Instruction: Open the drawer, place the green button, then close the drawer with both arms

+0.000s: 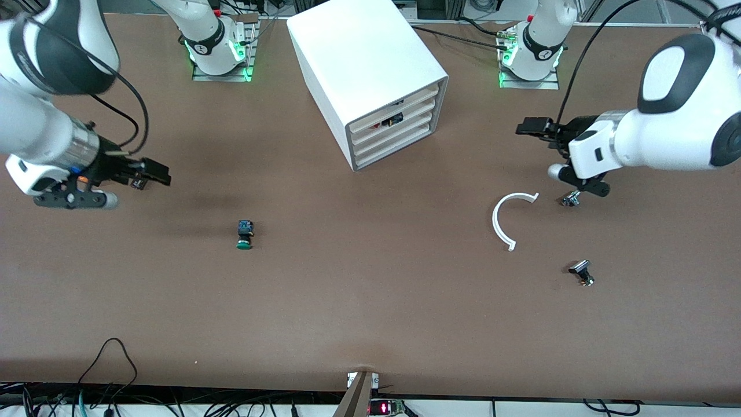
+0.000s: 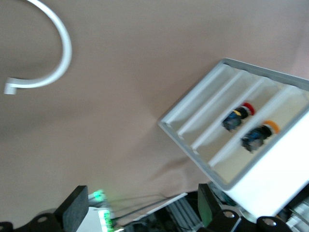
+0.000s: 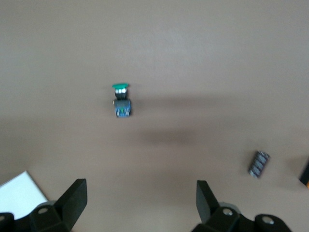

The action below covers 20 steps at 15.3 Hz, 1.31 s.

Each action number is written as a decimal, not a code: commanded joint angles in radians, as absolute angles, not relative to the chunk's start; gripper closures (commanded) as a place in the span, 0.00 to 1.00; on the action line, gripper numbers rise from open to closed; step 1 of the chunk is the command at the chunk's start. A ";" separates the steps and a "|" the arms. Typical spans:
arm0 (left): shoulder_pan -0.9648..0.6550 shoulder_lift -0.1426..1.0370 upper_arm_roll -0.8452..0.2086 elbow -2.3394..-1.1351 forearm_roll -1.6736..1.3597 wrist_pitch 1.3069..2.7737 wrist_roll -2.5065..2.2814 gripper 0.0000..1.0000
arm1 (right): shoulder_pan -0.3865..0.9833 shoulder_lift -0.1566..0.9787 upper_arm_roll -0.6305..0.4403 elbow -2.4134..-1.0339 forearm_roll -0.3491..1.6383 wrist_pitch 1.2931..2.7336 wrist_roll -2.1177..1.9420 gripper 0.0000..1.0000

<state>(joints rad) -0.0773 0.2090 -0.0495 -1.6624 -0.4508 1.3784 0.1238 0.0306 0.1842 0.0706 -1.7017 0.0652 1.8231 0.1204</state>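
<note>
The button (image 1: 245,234), with a green cap and a black-blue body, lies on its side on the brown table; it also shows in the right wrist view (image 3: 121,100). The white cabinet (image 1: 370,69) stands at mid-table with all four drawers shut. The plain white drawer fronts (image 1: 395,142) sit below two showing dark, red and yellow bits (image 2: 244,123). My right gripper (image 1: 155,174) is open and empty over bare table toward the right arm's end, apart from the button; its jaws (image 3: 140,203) stand wide. My left gripper (image 1: 528,126) is open and empty over the table beside the cabinet, also in the left wrist view (image 2: 142,210).
A white C-shaped ring (image 1: 509,217) lies toward the left arm's end, also in the left wrist view (image 2: 58,53). Small silver-black metal parts lie beside the ring (image 1: 571,199) and nearer the camera (image 1: 582,273). Another small part (image 3: 259,164) shows in the right wrist view.
</note>
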 commanded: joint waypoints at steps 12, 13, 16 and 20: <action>-0.107 0.449 -0.109 -2.115 -1.216 1.735 0.993 0.03 | 0.140 0.440 0.074 -1.939 0.081 2.443 0.123 0.00; -0.110 0.457 -0.127 -2.121 -1.224 1.776 1.017 0.04 | 0.143 0.458 0.074 -1.957 0.081 2.483 0.121 0.00; -0.112 0.491 -0.182 -2.144 -1.280 1.807 1.034 0.09 | 0.144 0.512 0.074 -1.990 0.080 2.592 0.121 0.00; -0.112 0.541 -0.210 -2.167 -1.339 1.807 1.087 0.09 | 0.164 0.552 0.075 -1.987 0.081 2.620 0.136 0.00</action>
